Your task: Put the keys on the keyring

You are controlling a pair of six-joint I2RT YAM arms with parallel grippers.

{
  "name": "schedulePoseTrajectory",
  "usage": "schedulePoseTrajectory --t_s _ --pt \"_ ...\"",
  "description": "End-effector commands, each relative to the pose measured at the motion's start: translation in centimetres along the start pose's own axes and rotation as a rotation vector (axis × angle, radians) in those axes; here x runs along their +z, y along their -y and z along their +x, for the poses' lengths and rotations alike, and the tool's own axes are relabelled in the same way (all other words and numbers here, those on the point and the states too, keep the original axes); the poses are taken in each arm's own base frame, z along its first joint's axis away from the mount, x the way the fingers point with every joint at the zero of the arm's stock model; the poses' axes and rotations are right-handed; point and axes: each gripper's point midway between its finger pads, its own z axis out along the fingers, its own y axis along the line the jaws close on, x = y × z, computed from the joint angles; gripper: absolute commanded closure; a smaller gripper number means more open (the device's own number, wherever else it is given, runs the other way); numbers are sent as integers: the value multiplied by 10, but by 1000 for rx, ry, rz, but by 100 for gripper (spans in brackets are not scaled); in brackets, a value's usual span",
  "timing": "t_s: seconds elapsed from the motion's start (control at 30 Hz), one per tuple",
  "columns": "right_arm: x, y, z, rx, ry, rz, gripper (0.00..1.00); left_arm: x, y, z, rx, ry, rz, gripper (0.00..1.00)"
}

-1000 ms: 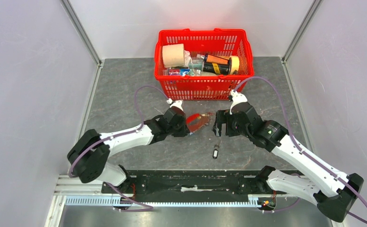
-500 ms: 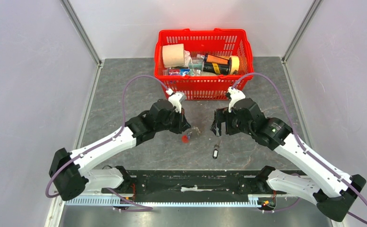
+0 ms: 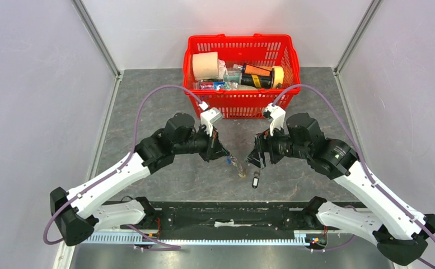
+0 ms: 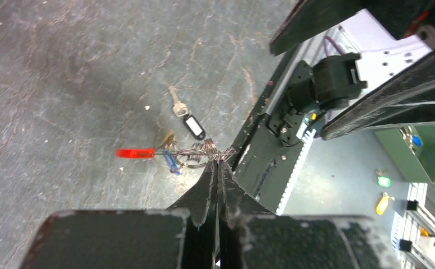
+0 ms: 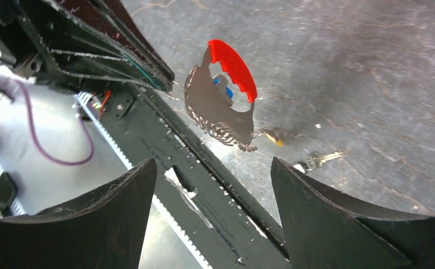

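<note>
Silvery coiled wire of the keyring (image 4: 195, 157) is pinched in the left gripper's (image 4: 218, 166) tightly closed fingers, its flat red-gripped metal plate, blue-headed key (image 4: 172, 161) and brass clasp (image 5: 274, 137) hanging over the mottled grey table (image 3: 148, 112). Both arms reach inward, wrists facing. The right gripper (image 3: 258, 157) is spread wide and empty. The black-headed key (image 3: 255, 181) lies flat just beneath.

Silvery keyring (image 4: 186, 156) with a red-gripped metal plate, black-headed key (image 4: 193, 125), grey veined table (image 3: 148, 106), red mesh basket (image 3: 241, 104)
</note>
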Motion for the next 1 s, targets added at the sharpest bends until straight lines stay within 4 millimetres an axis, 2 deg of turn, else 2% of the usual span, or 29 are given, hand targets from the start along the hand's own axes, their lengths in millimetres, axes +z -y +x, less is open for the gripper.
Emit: schedulePoseTrajectory --t_s 0.0,0.37,0.5,0.6,0.77,0.97 --pt "-17 -38 -15 -67 46 -192 19 -23 41 -28 115 68 166 98" --pt "-38 -82 -34 -121 115 -425 35 -47 79 -39 193 101 337 98" --pt "-43 -87 -40 -149 141 -442 40 -55 89 -41 223 109 379 98" --pt "-43 -86 -44 -153 148 -435 40 -60 94 -41 241 107 398 98" --pt "-41 -80 -51 -141 172 -385 41 -61 86 -45 250 93 332 98" --pt "-36 -70 -56 -100 190 -316 41 -57 66 -53 231 82 194 98"
